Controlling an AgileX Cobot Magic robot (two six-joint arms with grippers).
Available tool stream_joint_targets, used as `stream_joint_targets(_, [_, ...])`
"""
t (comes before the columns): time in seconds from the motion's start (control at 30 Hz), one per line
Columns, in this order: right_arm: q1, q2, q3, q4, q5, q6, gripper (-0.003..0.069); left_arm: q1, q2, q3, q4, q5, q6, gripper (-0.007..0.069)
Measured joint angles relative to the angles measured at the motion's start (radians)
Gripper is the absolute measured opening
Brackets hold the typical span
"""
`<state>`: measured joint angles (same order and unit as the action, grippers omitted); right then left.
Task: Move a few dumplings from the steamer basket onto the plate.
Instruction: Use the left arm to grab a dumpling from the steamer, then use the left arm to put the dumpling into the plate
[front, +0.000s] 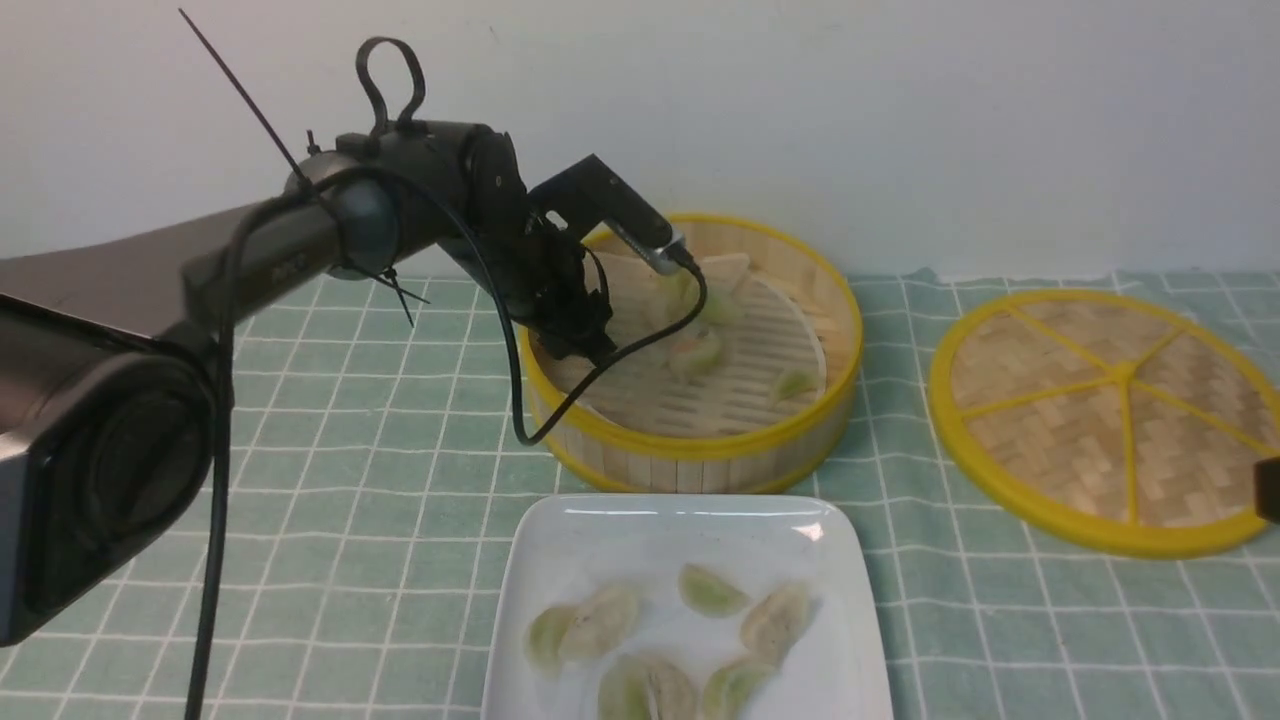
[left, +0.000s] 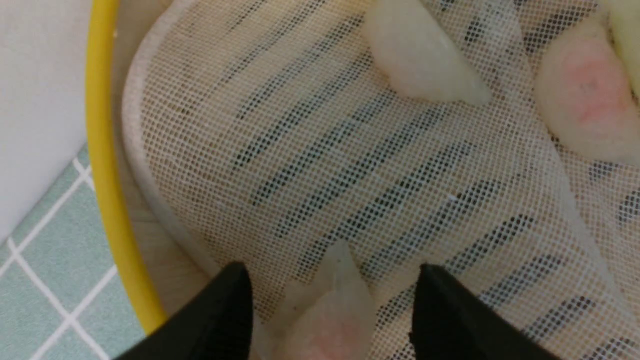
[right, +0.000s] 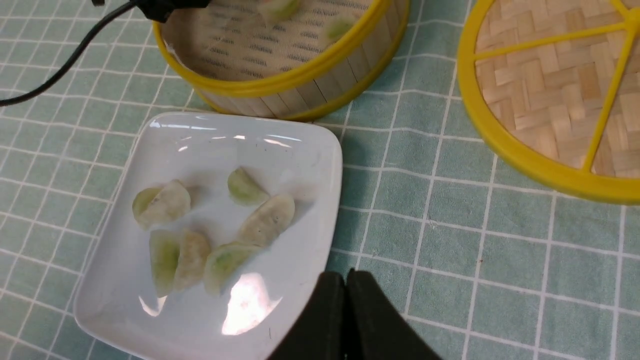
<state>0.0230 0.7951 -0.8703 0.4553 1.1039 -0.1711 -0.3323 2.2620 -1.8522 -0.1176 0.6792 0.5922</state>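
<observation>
the left hand (left: 330, 282), jaws apart, straddles a pink-tinged dumpling (left: 327, 320) in the steamer basket (left: 102, 175); soft, light and slippery i'd say, best pinched gently across its plump middle.

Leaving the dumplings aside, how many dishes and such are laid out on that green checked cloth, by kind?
Round bamboo-slat steamer basket with yellow rims: 1
Flat woven yellow-rimmed lid: 1
Glossy white square plate: 1
Total: 3
</observation>
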Motion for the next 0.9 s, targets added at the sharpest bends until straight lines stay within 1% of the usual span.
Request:
stream_joint_targets(0.13, [0.0,0.0,0.0,0.0,0.0,0.0,-0.0014,-0.005,0.016,-0.003,0.006,-0.003,0.0,0.0387])
stream_joint_targets(0.2, [0.0,0.0,0.0,0.0,0.0,0.0,-0.0014,-0.006,0.02,-0.003,0.006,0.002,0.0,0.0357])
stream_joint_targets(0.23, [0.0,0.0,0.0,0.0,0.0,0.0,-0.0014,-0.006,0.022,-0.003,0.006,0.01,-0.005,0.0306])
stream_joint_targets(0.27, [0.0,0.0,0.0,0.0,0.0,0.0,-0.0014,-0.006,0.022,-0.003,0.006,0.012,-0.008,0.0306])
stream_joint_targets(0.3, [0.0,0.0,0.0,0.0,0.0,0.0,-0.0014,-0.006,0.022,-0.005,0.01,0.024,-0.02,0.0221])
stream_joint_targets(0.33, [0.0,0.0,0.0,0.0,0.0,-0.001,-0.0014,-0.006,0.019,-0.006,0.012,0.027,-0.031,0.0172])
stream_joint_targets(0.37, [0.0,0.0,0.0,0.0,0.0,-0.002,-0.0014,-0.006,0.016,-0.006,0.012,0.031,-0.041,0.0147])
stream_joint_targets(0.53, [0.0,0.0,0.0,0.0,0.0,-0.006,-0.0014,-0.008,-0.02,-0.005,0.005,0.093,-0.07,0.0141])
stream_joint_targets(0.7, [0.0,0.0,0.0,0.0,0.007,-0.011,-0.0014,-0.009,-0.116,-0.004,-0.009,0.119,-0.072,0.0141])
stream_joint_targets(0.87, [0.0,0.0,0.0,0.0,0.023,-0.012,-0.0014,-0.009,-0.194,-0.004,-0.058,0.181,-0.074,0.0141])
stream_joint_targets(0.9, [0.0,0.0,0.0,0.0,0.024,-0.012,-0.0014,-0.012,-0.228,-0.004,-0.09,0.229,-0.075,0.0141])
